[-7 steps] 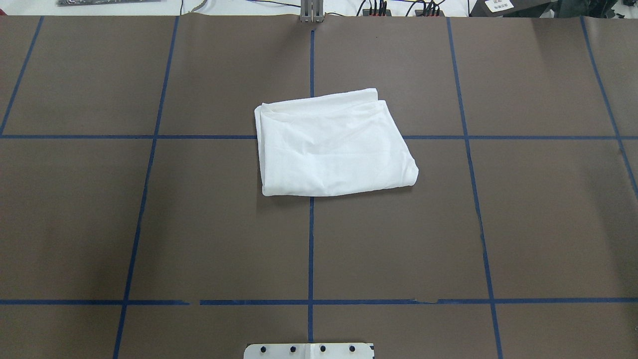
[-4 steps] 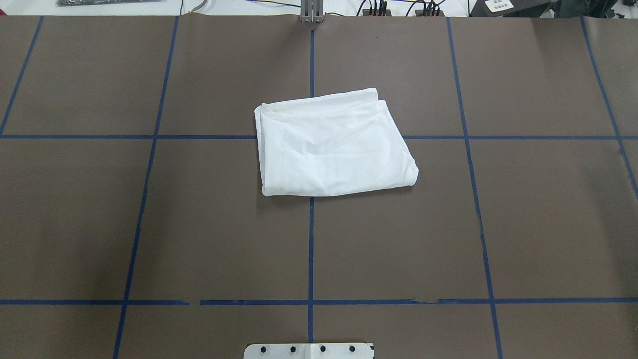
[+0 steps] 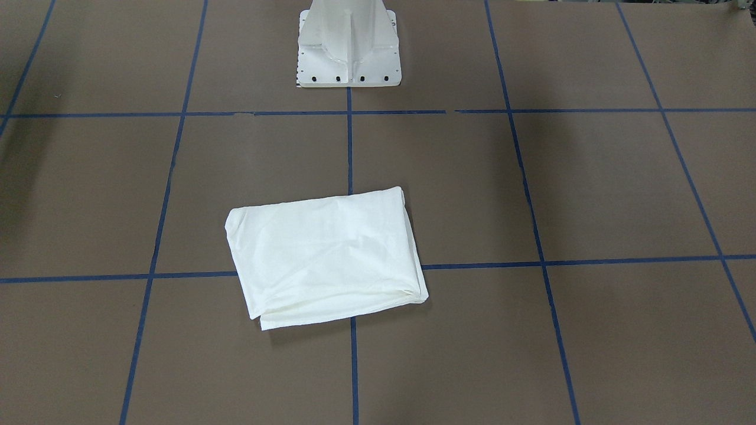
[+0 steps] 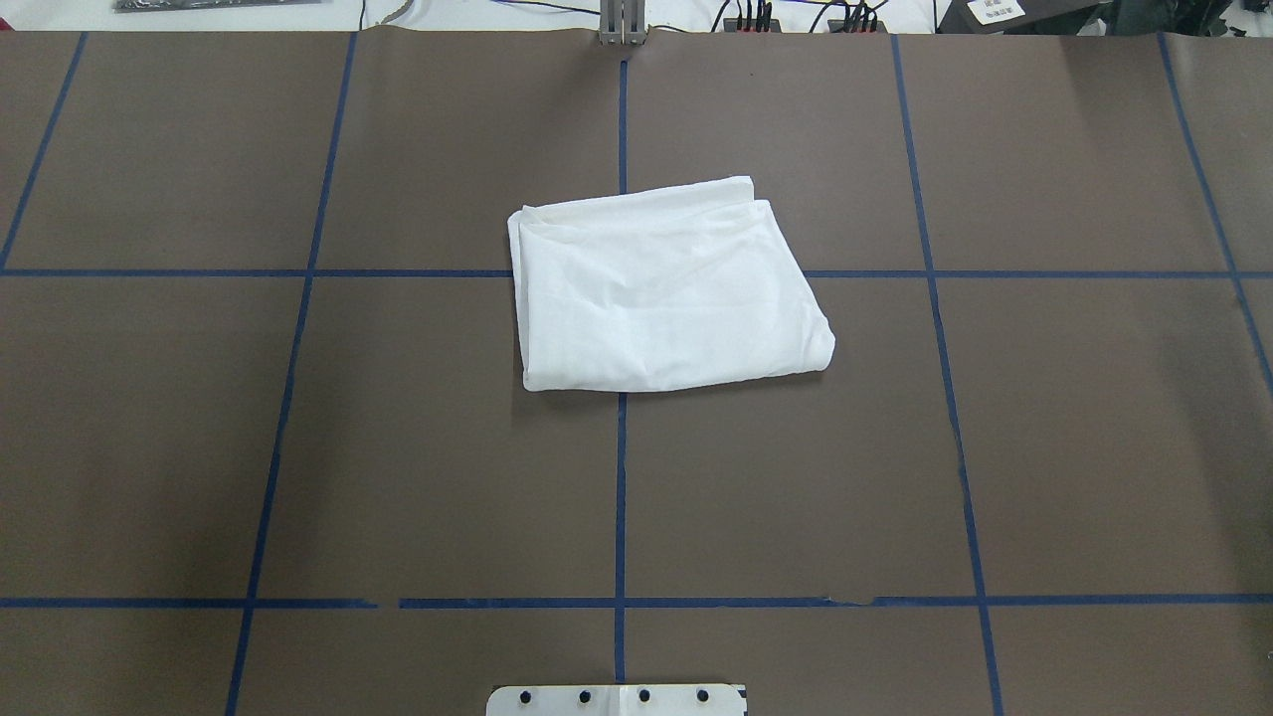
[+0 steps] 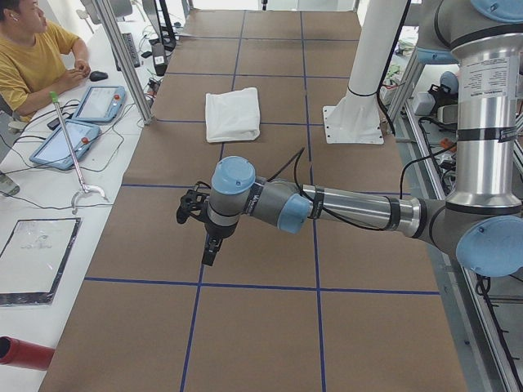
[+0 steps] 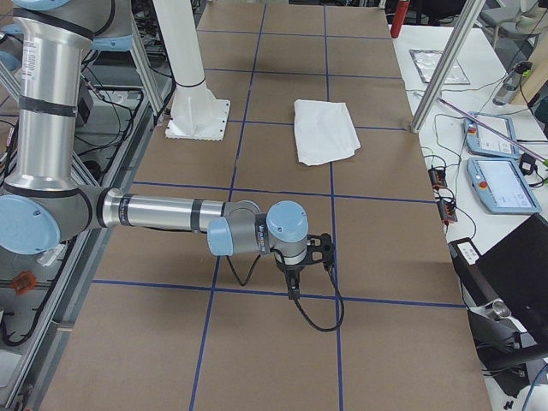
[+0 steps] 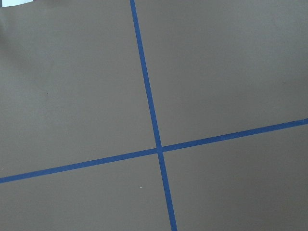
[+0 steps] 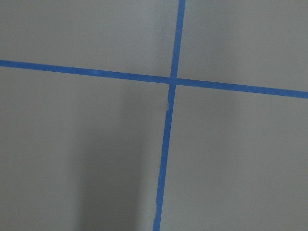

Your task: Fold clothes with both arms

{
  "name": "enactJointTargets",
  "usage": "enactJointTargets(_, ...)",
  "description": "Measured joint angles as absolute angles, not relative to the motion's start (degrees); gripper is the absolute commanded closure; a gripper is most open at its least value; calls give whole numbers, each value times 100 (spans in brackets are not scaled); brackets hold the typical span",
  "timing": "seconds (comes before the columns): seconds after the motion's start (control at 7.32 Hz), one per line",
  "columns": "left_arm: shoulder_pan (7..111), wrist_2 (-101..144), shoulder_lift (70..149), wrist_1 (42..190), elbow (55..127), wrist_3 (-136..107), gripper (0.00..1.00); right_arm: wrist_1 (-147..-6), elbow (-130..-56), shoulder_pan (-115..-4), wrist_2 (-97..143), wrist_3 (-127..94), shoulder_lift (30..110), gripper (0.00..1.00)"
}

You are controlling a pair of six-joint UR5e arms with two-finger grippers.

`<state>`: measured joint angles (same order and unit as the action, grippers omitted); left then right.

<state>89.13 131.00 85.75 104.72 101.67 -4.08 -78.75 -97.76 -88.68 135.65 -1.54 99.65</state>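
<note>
The folding looks finished, or very nearly. The white T-shirt (image 4: 661, 293) lies as a compact, roughly rectangular packet with its layers stacked. No sleeve or hem trails out, and one far edge shows a slight offset between layers. It rests flat on the brown surface (image 4: 298, 447), well apart from both pincers and about midway between them.

The left pincer (image 5: 207, 255) hangs well above bare surface and points down. The right pincer (image 6: 294, 291) does the same at the opposite end. Neither is near the cloth. Each wrist camera sees mainly a crossing of blue tape lines (image 7: 159, 149) below it. Whether either pincer is open or closed cannot be told from these side views.

What is left, if anything, is squaring that offset edge.

Compared with the overhead pictures from a moment earlier, the T-shirt's outline and position are unchanged.
</note>
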Motion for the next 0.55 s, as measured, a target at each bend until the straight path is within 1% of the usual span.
enactJointTargets(0.55,8912,13110,8578,10477,10165,-396,0,-7883,-9788,-8868,13705,-139,9994,0)
